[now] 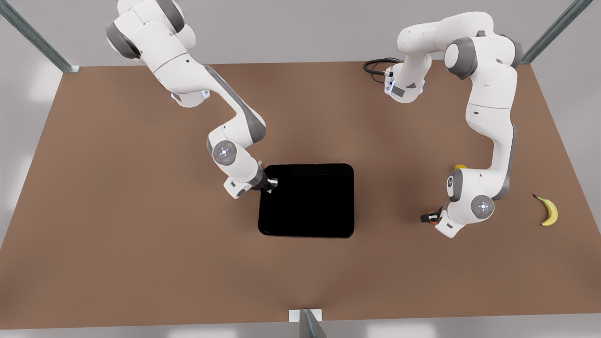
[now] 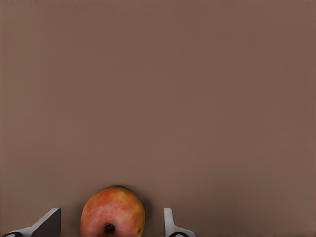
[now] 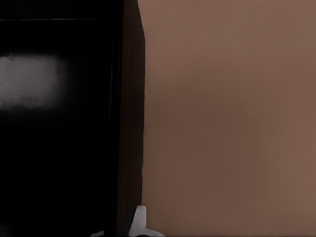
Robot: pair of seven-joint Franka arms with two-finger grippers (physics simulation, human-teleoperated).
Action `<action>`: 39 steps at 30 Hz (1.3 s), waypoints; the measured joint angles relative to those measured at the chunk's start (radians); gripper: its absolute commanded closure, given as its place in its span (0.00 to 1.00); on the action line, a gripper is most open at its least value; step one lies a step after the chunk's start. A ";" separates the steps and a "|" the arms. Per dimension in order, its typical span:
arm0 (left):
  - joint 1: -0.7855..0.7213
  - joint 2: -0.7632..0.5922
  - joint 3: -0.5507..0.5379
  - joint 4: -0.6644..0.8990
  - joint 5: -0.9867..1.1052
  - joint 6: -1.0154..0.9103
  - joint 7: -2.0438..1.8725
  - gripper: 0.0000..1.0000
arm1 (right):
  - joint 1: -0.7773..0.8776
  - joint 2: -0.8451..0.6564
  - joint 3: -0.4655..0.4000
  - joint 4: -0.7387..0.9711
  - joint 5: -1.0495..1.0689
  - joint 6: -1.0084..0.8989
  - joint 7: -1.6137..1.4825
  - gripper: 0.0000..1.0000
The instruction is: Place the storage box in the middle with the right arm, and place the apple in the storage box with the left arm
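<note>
Front view: storage box [image 1: 307, 201] mid-counter [image 1: 141, 244], nothing visible inside, right pincer [image 1: 271, 184] at its wall.

Left wrist view: apple [image 2: 113, 214] between parted fingers [image 2: 47, 223] of left pincer [image 2: 111, 226], untouched, stem dimple toward camera.

Right wrist view: finger [image 3: 138, 222] against outside of box wall; grip impossible to tell.

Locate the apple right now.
The apple sits on the table at the front view's right, between the left gripper's open jaws, across from the storage box.
</note>
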 measured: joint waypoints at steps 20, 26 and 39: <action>0.000 0.005 0.000 0.000 0.000 0.005 -0.001 0.40 | -0.533 -0.472 -0.259 -0.043 -0.163 -0.633 -0.669 0.00; -0.005 -0.002 0.000 0.000 0.002 0.000 -0.005 0.40 | -0.327 -0.432 -0.376 0.259 -0.149 -0.989 -0.700 0.00; -0.210 -0.171 0.003 0.000 0.012 -0.154 -0.205 0.40 | -0.333 -0.397 -0.377 0.179 -0.146 -0.801 -0.683 0.00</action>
